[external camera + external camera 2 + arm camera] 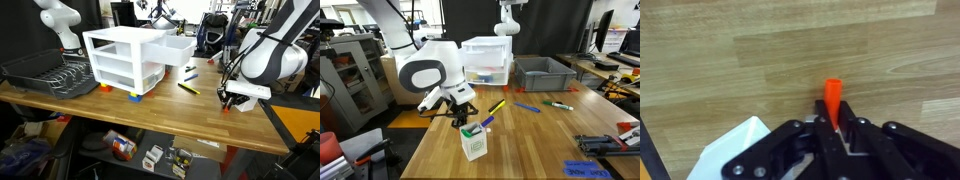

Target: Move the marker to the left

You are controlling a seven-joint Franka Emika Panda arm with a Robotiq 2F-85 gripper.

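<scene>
- Marker (833,98), orange-red, is sitting in the gripper (836,128) and sticking out past the fingertips over the bare wooden table (720,50).
- Gripper is clamping on the marker with the jaws drawn nearly together around it. It looks like it is gripping only one end.
- Can't tell if the free end is touching the wood or hanging just above it.
- In an exterior view the arm (425,75) is working low, close to a table edge, just beside a white cup (472,150) holding pens.
- Risk: with such a short grip, the marker could be pivoting or slipping out during the sideways move.
- Risk: a low swing could be knocking the white cup over. The yellow-and-black pen (497,105) is lying near too.
- Risk: dropped here, the marker could be rolling off the edge.
- Writing: blue tape on the table is showing "DON'T MOVE"; everything else is too small.
</scene>
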